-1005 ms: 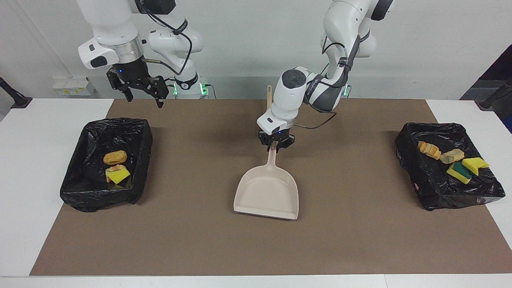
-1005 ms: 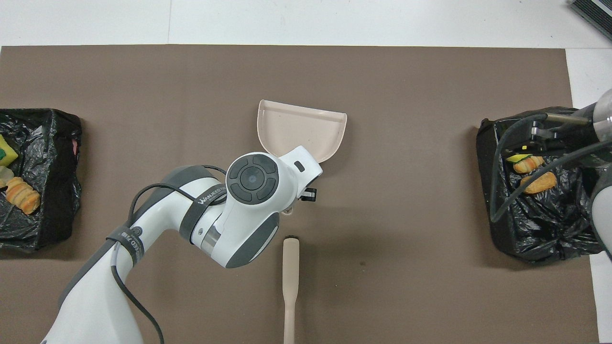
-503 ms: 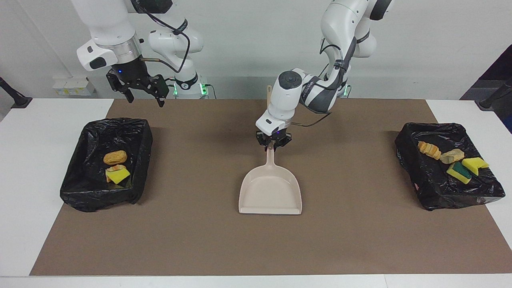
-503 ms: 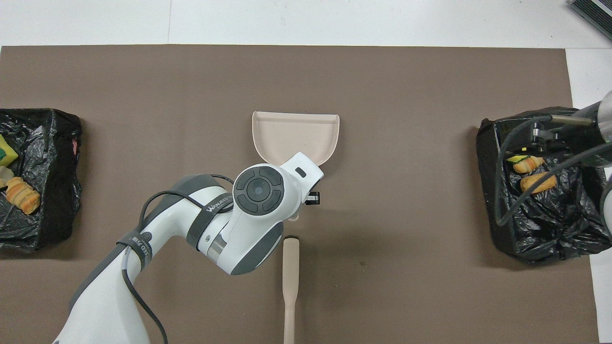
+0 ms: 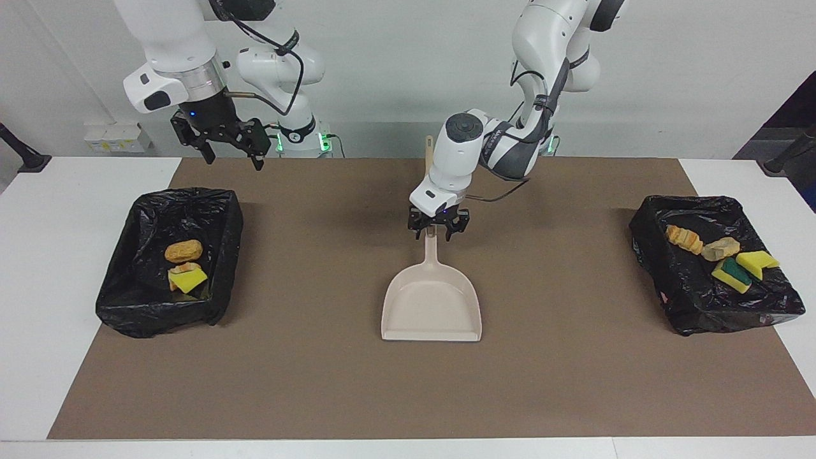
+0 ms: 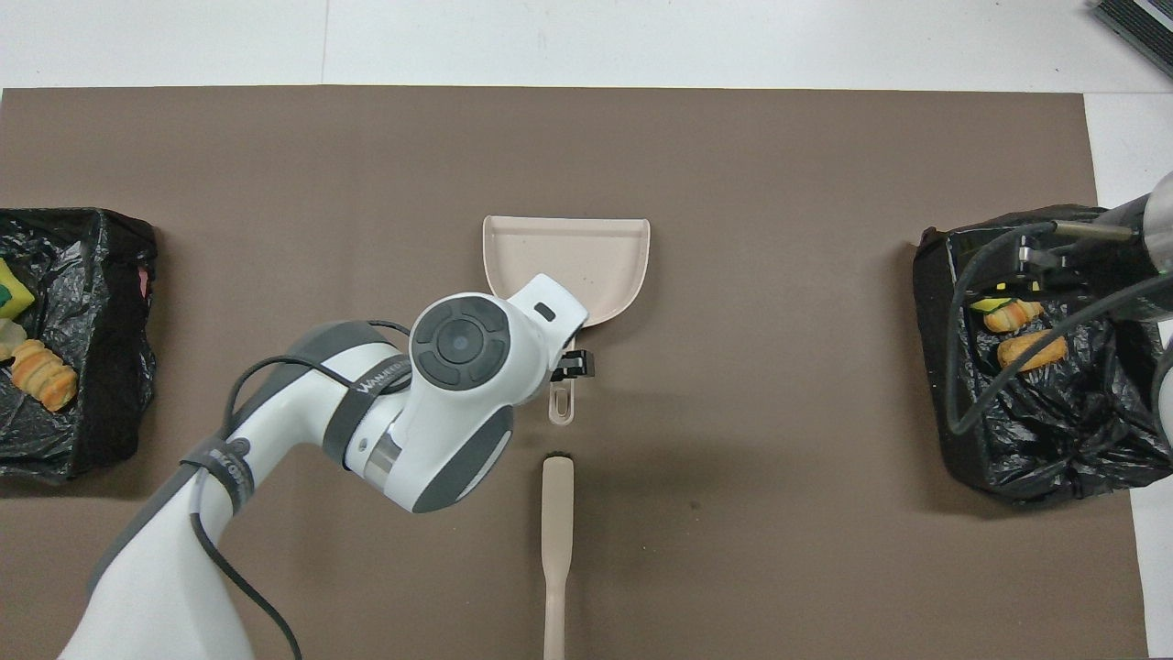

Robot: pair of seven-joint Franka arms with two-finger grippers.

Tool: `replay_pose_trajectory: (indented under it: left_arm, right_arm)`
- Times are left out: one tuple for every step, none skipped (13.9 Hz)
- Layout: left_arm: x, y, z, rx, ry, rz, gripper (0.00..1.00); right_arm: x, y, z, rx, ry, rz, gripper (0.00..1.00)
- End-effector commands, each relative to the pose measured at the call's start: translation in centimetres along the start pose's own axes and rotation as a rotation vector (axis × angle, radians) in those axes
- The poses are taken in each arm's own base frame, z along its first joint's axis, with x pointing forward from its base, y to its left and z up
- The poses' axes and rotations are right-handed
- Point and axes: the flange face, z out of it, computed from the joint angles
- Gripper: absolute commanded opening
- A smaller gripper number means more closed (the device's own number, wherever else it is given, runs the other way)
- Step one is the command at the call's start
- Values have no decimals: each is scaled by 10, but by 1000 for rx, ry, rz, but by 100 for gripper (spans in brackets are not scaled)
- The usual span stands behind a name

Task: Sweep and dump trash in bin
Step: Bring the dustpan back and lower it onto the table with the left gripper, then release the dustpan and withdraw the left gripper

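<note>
The beige dustpan [image 5: 431, 306] lies flat on the brown mat at mid-table, its handle pointing toward the robots; it also shows in the overhead view [image 6: 566, 257]. My left gripper [image 5: 438, 234] hangs open just above the handle's end, a finger on either side, holding nothing. The beige brush [image 6: 556, 541] lies on the mat nearer to the robots than the dustpan. My right gripper [image 5: 229, 150] is open and empty, up over the mat-side edge of the black-lined bin [image 5: 127, 299] at the right arm's end. All trash lies in the two bins.
The right-arm-end bin holds an orange-brown lump [image 5: 183, 250] and a yellow sponge [image 5: 187, 278]. The left-arm-end bin [image 5: 695, 319] holds a bread lump [image 5: 684, 238], a tan lump [image 5: 720, 248] and two sponges [image 5: 757, 260].
The left gripper turned the dustpan square, set it flat, then opened and let go of the handle. The right gripper has hardly moved.
</note>
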Motion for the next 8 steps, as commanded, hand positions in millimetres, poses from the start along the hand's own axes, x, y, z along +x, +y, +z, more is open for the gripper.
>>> replay_pose_trajectory:
  left_arm:
    - [29,-54,-37,42,12,-42,100]
    - [33,-70,-48,56,9,-36,100]
    - [34,-88,-60,82,-11,-37,100]
    - [33,-103,-75,101,-21,-25,100]
    - [35,-118,-93,108,-9,-3,100]
    - [34,-132,-112,116,3,13,100]
    - [31,-139,-120,128,-6,21,100]
    - [29,-141,-122,133,-14,31,100]
  right_arm:
    - [0,1,-4,21,1,-12,100]
    - [0,1,-4,21,1,-12,100]
    - [0,1,-4,19,0,-11,100]
    - [0,1,-4,19,1,-11,100]
    - [1,1,-4,18,0,-11,100]
    - [1,1,-4,18,1,-11,100]
    - [2,1,-4,20,9,-10,100]
    - [2,1,-5,21,13,-11,100]
